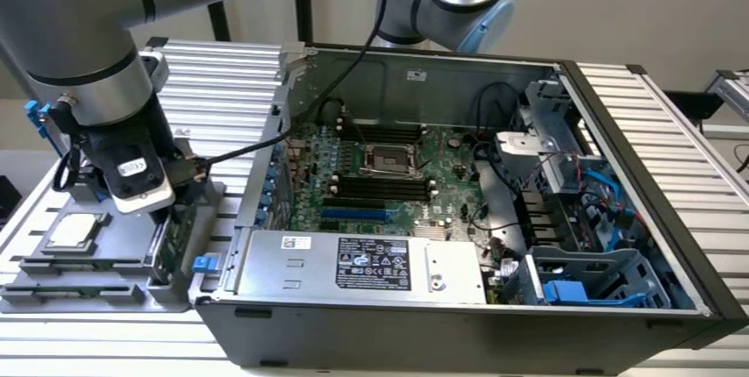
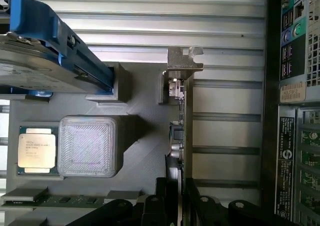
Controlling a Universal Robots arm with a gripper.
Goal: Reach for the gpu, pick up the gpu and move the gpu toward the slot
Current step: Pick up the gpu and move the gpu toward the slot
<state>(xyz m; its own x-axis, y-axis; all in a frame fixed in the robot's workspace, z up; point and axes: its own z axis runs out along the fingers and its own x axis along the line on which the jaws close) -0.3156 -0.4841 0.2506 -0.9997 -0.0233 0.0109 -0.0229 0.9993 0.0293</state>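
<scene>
Gpu [image 2: 185,131] upright in holder [image 2: 145,111], hand [image 2: 176,186] nr.

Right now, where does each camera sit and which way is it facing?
Exterior view: off the arm, high, looking down into the open computer case; arm and claw at the exterior view's left.
Wrist view: on the wrist, looking down past the claw at the gpu, edge-up in the grey holder.
Both show the gpu, grey holder and CPU chip.

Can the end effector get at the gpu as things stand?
Likely yes. The end effector is lined up along the gpu, which stands on edge in the gray holder with its upper edge bare. The hard drive and the chip lie off to one side, nothing in between.
</scene>
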